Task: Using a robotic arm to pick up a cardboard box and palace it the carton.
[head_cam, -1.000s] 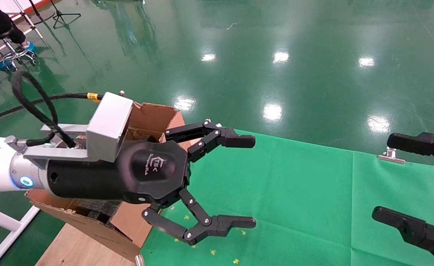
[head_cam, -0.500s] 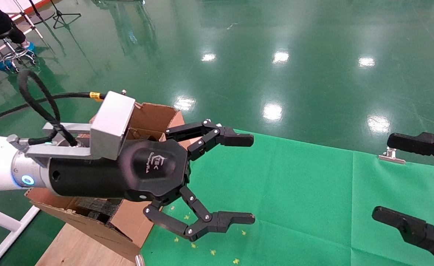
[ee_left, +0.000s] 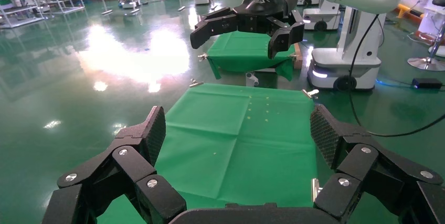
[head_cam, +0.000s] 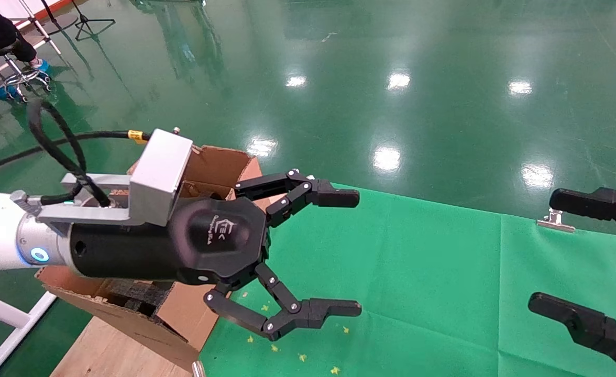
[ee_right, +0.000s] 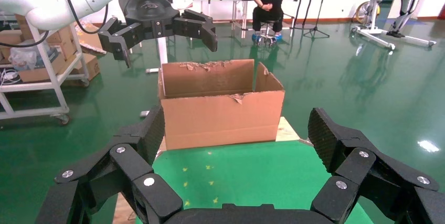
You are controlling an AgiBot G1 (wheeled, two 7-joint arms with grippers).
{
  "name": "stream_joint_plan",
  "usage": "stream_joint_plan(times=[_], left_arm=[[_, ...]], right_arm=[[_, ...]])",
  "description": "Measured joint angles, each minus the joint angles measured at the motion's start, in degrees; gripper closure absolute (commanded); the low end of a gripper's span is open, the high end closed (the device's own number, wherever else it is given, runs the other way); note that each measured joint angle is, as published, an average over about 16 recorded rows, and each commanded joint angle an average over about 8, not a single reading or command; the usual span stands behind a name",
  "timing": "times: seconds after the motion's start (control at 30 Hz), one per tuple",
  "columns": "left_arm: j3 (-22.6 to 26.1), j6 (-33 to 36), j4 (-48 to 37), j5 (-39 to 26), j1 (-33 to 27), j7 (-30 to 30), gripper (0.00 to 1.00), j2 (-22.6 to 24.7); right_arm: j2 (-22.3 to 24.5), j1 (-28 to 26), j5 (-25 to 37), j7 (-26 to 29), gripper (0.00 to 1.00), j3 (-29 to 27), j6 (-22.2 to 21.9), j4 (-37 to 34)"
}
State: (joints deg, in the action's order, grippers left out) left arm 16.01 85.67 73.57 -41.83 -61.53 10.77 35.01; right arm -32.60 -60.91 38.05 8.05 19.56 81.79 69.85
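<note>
Our left gripper point(head_cam: 358, 254) hangs above the green tabletop point(head_cam: 433, 293), jaws spread wide and holding nothing, just beside the carton point(head_cam: 213, 167). Our right gripper point(head_cam: 575, 256) is parked at the right edge of the tabletop, also wide open and empty. We can see the carton in the head view and the right wrist view; the cloth between the grippers shows only small yellow specks point(head_cam: 303, 357).

If a pick is still due, we judge that we should locate the box first, then come down over it squarely with the jaws this wide. The middle of the tabletop leaves plenty of room to move. The limits are the carton's tall ragged flaps point(ee_right: 207, 66) behind the left wrist and the metal clip point(head_cam: 555, 222) at the far edge.
</note>
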Motion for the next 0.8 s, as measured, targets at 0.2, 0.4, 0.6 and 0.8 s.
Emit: stream_joint_plan(times=[0.2,0.4,0.6,0.8], left_arm=[[0.0,0.0,0.0,0.0,0.0,0.0,0.0,0.0],[0.0,0.0,0.0,-0.1,0.0,0.0,0.0,0.0],[0.0,0.0,-0.1,-0.1,-0.1,0.0,0.0,0.0],[0.0,0.0,-0.1,-0.1,-0.1,0.0,0.0,0.0]], right_arm=[[0.0,0.0,0.0,0.0,0.0,0.0,0.0,0.0],[0.0,0.0,0.0,0.0,0.0,0.0,0.0,0.0],[0.0,0.0,0.0,0.0,0.0,0.0,0.0,0.0],[0.0,0.0,0.0,0.0,0.0,0.0,0.0,0.0]])
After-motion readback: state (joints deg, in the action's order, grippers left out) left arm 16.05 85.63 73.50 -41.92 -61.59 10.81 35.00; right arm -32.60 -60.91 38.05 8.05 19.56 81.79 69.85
